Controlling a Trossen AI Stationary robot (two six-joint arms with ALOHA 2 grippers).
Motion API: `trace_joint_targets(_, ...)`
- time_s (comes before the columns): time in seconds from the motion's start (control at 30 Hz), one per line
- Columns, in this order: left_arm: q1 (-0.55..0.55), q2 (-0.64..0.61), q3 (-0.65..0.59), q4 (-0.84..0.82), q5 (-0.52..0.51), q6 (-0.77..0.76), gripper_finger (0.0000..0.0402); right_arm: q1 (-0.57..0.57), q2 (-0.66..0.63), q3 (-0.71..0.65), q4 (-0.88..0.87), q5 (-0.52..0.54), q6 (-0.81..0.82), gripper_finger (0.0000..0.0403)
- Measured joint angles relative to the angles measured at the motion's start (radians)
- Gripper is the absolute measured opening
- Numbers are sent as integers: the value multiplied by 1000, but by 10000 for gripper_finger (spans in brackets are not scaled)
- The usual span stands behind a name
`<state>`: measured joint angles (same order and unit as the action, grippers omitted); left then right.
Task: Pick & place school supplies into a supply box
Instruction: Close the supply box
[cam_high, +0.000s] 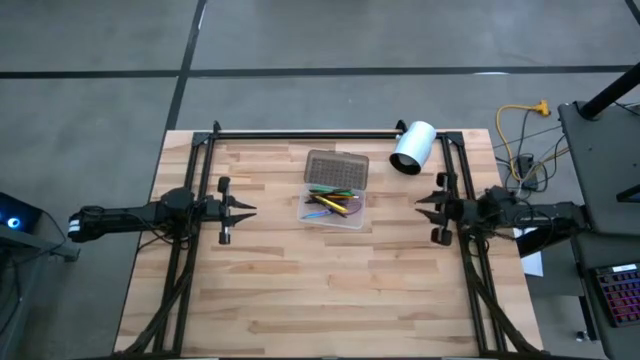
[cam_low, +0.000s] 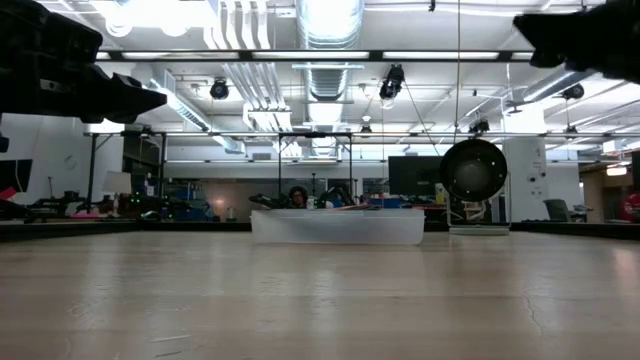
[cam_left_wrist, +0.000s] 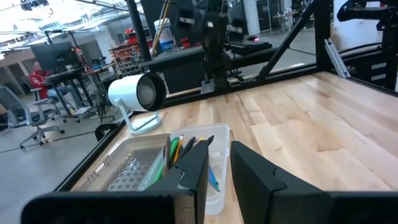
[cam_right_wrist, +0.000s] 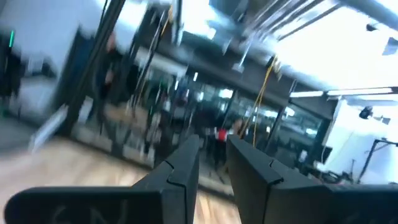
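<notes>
Apparently we are nearly finished: the supply box (cam_high: 334, 198) sits mid-table with its grey lid (cam_high: 336, 171) folded back, and the school supplies (cam_high: 331, 203) lie inside it; we see none loose on the wood around it. Left of the box our left gripper (cam_high: 246, 209) hangs empty, fingers slightly apart; right of it, the right gripper (cam_high: 421, 204) does likewise. Closing the lid may remain.

Pale wood-plank worktop (cam_high: 300, 300). Open supply box (cam_high: 334, 200) at centre, lid laid flat. White cylinder (cam_high: 412, 147) near far-right corner.
</notes>
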<state>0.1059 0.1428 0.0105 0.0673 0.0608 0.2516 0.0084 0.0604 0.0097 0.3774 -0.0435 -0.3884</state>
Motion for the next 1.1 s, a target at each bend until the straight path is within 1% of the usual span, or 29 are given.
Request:
trace_joint_targets(0.07, 0, 3, 0, -1, 0, 0, 54, 0, 22, 2, 87, 12, 50, 73)
trace_joint_targets(0.1, 0, 3, 0, -4, 0, 0, 54, 0, 33, 9, 104, 28, 72, 73)
trace_joint_targets(0.17, 0, 7, 0, -2, 0, 0, 54, -1, 62, 30, 101, 53, 111, 73)
trace_joint_targets(0.27, 0, 9, 0, -3, 0, 0, 54, 0, 129, 75, 97, 69, 126, 73)
trace_joint_targets(0.5, 0, 9, 0, -2, 0, 0, 54, 0, 347, 213, 56, 71, 157, 73)
trace_joint_targets(0.67, 0, 9, 0, -2, 0, 0, 54, -1, 495, 327, 56, 76, 80, 73)
trace_joint_targets(0.73, 0, 9, 0, -2, 0, 0, 54, 0, 552, 383, 41, 126, 69, 73)
trace_joint_targets(0.87, 0, 9, 0, 0, 0, 0, 54, -1, 642, 502, -32, 332, 111, 73)
trace_joint_targets(0.93, 0, 9, 0, 0, 0, 0, 54, -1, 676, 551, -106, 412, 121, 73)
trace_joint_targets(1.0, 0, 9, 0, 0, 0, 0, 54, -1, 707, 592, -196, 454, 136, 73)
trace_joint_targets(1.1, 0, 9, 0, 0, 0, 0, 54, -1, 741, 635, -264, 466, 152, 73)
